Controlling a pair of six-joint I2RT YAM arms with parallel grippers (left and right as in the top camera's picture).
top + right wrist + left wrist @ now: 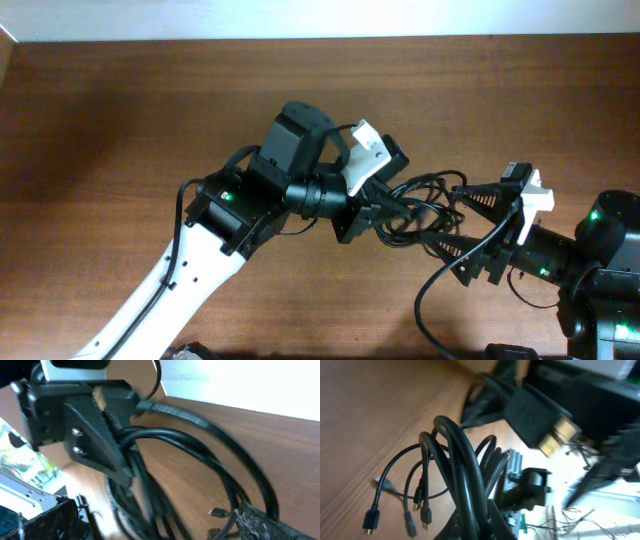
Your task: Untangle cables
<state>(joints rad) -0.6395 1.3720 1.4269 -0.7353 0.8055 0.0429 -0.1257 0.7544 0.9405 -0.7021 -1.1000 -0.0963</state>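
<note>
Left gripper [378,212], seen from overhead, sits at the middle of the wooden table [120,110] with its jaws pinched on a bundle of thin black cables [425,190], whose loops spill out toward the right arm. The right gripper [447,220] faces it with its two fingers spread wide, one on each side of the loops; whether they touch the cords cannot be told. From the left wrist, the cables [462,465] rise as a tight sheaf from the bottom edge and arch over, and three loose ends hang down to the left with small gold-tipped plugs [370,521] above the tabletop. A larger black connector [532,410] with gold contacts shows blurred higher up. From the right wrist, the left gripper [92,440] appears as a black block clamped on the cords, which sweep in long arcs [200,442] across the wood toward one dark fingertip [260,522] of the right gripper at the lower right, beside a small plug [217,512].
</note>
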